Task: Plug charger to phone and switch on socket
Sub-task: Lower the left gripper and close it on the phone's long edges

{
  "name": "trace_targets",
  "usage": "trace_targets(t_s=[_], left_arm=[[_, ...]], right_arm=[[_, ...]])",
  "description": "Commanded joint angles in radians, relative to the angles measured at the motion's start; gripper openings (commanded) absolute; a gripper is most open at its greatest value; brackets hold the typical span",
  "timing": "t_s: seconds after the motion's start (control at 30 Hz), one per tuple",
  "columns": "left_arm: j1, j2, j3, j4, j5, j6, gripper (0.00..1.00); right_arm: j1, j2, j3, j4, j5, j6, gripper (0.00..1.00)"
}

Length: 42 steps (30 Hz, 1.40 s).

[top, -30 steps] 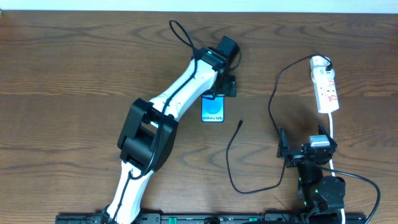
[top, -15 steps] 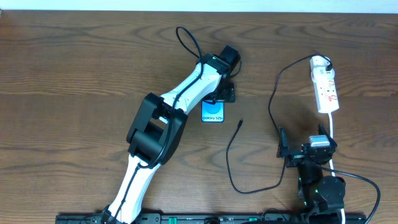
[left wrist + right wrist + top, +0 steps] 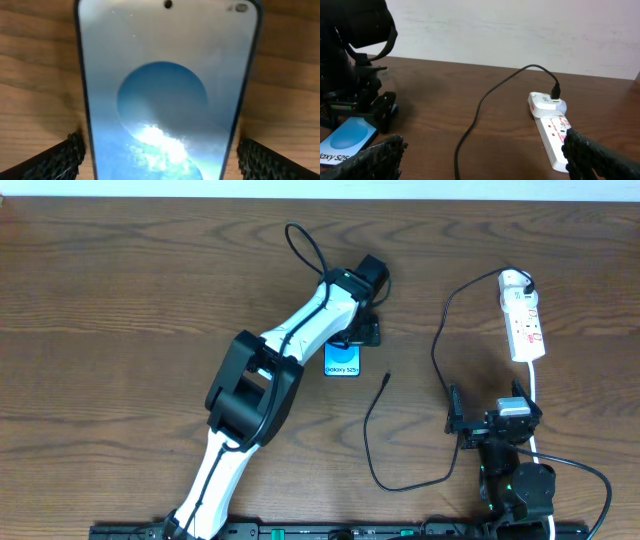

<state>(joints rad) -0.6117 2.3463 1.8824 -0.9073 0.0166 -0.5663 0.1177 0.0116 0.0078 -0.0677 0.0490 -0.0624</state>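
— Where is the phone point(image 3: 343, 365)?

— Flat on the table point(image 3: 120, 300), just right of centre, screen up and lit blue. The bottom of the screen reads "Galaxy S25+". In the right wrist view point(image 3: 345, 142) the frame edge cuts off the first letters.

— And the left claw point(image 3: 355, 335)?

— Down over the phone's far end, jaws spread wide, one finger at each long edge. In its own camera the phone point(image 3: 167, 100) fills the view and the black fingertips point(image 3: 67, 155) sit right at its sides. I cannot tell if they press or only stand beside it.

— The charger point(image 3: 368, 440)?

— Its tip point(image 3: 387, 377) lies on the table near the phone's lower right corner, apart from it. The cable loops toward the near edge, then climbs past the right claw point(image 3: 495, 423) and arcs to the far end of the socket point(image 3: 523, 320), where it is plugged in.

— Any writing on the socket?

— Red marks on the white face, too small to read. It lies lengthwise at the right side of the table, and its white cord point(image 3: 535, 395) runs toward the right arm.

— The right claw's state?

— Wide apart with nothing between the fingers point(image 3: 375, 157), near the table's front edge, well clear of the phone and tip.
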Motion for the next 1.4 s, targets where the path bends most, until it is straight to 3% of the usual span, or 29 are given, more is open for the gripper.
trace_targets(t_s=[0.0, 0.53, 0.9, 1.37], left_arm=[[-0.007, 0.0, -0.009, 0.002, -0.003, -0.015, 0.99], [-0.007, 0.0, -0.009, -0.026, -0.006, -0.01, 0.99], [-0.007, 0.0, -0.008, -0.026, -0.014, -0.007, 0.81], [0.019, -0.009, -0.005, -0.034, -0.013, -0.007, 0.74]], right_arm=[[0.008, -0.006, -0.002, -0.003, 0.005, 0.002, 0.99], [0.008, -0.006, -0.002, -0.003, 0.005, 0.002, 0.99], [0.008, -0.006, -0.002, -0.003, 0.005, 0.002, 0.99], [0.008, -0.006, -0.002, -0.003, 0.005, 0.002, 0.99]])
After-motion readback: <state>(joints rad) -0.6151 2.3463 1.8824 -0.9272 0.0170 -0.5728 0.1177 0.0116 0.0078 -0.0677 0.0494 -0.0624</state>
